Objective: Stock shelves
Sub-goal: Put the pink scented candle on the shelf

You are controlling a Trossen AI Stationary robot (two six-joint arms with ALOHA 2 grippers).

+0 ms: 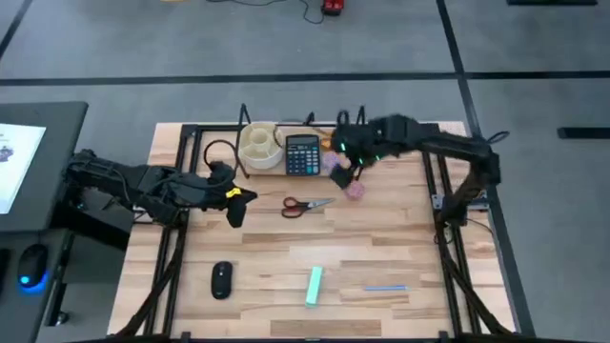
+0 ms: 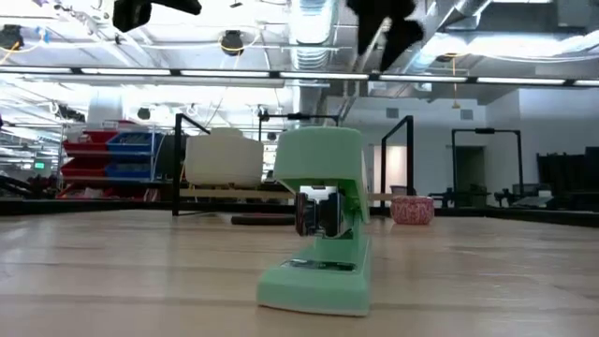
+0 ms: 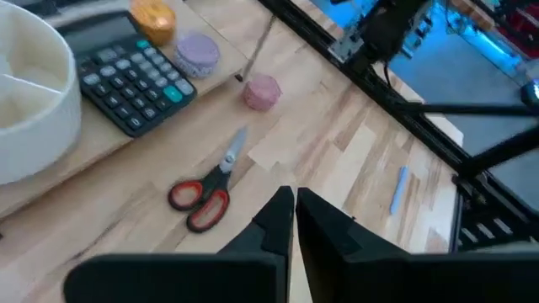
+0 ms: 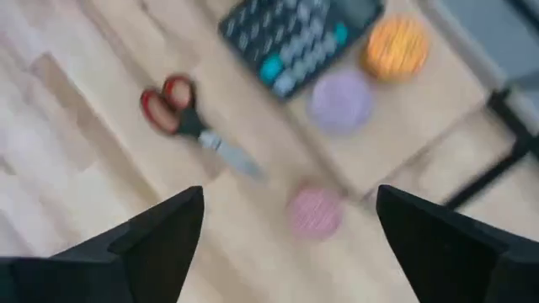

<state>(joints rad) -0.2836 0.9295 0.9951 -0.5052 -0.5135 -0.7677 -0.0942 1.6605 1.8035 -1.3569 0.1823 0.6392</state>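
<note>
Shelves (image 1: 286, 162) beneath right end effector (image 1: 348, 164).

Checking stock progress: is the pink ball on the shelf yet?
No. The pink ball lies on the tabletop beside the shelf, off its plank.

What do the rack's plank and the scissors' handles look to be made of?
Rack plank: pale wood with a matt finish, faint grain showing. Scissors: red handles that look like smooth glossy plastic, though coated metal is possible; the blades are bare grey metal.
</note>
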